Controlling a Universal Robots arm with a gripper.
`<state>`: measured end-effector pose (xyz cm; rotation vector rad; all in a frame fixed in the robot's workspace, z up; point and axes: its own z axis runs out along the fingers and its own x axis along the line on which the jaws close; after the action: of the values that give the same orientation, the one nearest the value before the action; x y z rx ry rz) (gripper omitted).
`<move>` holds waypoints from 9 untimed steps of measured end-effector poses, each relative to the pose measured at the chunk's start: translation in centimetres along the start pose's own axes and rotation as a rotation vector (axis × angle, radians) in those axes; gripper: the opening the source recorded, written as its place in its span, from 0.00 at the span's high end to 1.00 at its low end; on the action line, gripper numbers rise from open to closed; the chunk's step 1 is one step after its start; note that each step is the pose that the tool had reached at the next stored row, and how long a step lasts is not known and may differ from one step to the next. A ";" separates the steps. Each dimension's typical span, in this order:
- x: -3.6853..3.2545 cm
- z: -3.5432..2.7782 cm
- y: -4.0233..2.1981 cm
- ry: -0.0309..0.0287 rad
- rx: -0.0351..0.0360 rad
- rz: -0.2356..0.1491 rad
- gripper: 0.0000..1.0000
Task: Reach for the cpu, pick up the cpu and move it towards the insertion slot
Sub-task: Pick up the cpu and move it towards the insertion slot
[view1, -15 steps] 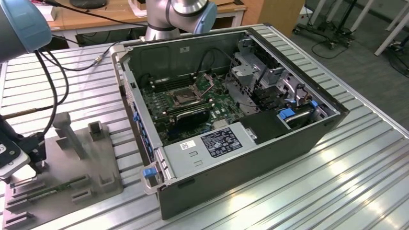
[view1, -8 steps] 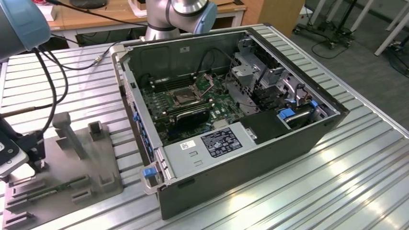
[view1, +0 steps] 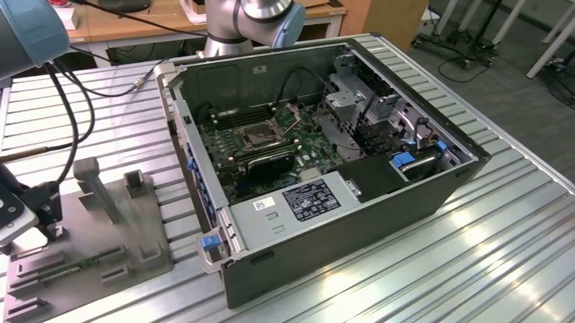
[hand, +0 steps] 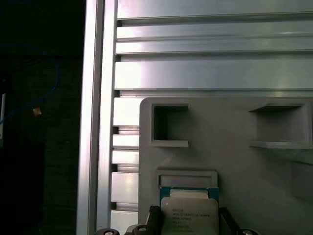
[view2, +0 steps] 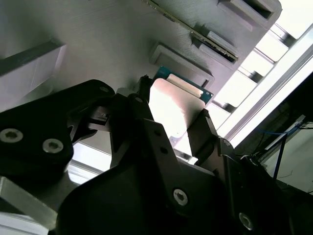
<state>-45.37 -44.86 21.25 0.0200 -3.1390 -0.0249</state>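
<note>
Cpu (view2: 173, 105): small square chip with a silvery face and a teal-edged rim, held between the gripper's fingers, lifted just clear of a shallow recess of the grey plastic holder (hand: 220, 127). Gripper (view2: 172, 122): black, two-fingered, set directly over the chip in both wrist views, with one of the fingers (view2: 134, 117) on each of two opposite edges. The gap was narrow, no wider than the chip, and the jaws had closed on it. Long axis: none, since the chip was square; the grip ran straight across it from edge to edge. Position in the exterior view: gripper (view1: 45, 215) low at the exterior view's left edge, above the holder (view1: 108, 235), with a narrow green circuit strip (view1: 72, 268) lying in the holder just beside it. Insertion slot (view1: 257, 138): square dark socket in a shiny metal frame, on the board inside the open computer case (view1: 359, 222), near the middle of that frame. Governing relation: the slot lay well apart from the gripper, toward the exterior view's right and higher in the frame, with the case's near side wall standing between the two. Support: slatted metal table (view1: 467, 256) carrying both holder and case.
</note>
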 end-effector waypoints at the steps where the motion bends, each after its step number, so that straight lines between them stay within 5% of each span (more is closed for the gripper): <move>1: 0.00 -0.06 0.00 0.0000 0.0000 0.000 0.45; 9: 0.00 -0.50 0.01 0.0000 0.0000 0.000 0.45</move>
<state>-45.37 -44.86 21.76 0.0200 -3.1390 -0.0249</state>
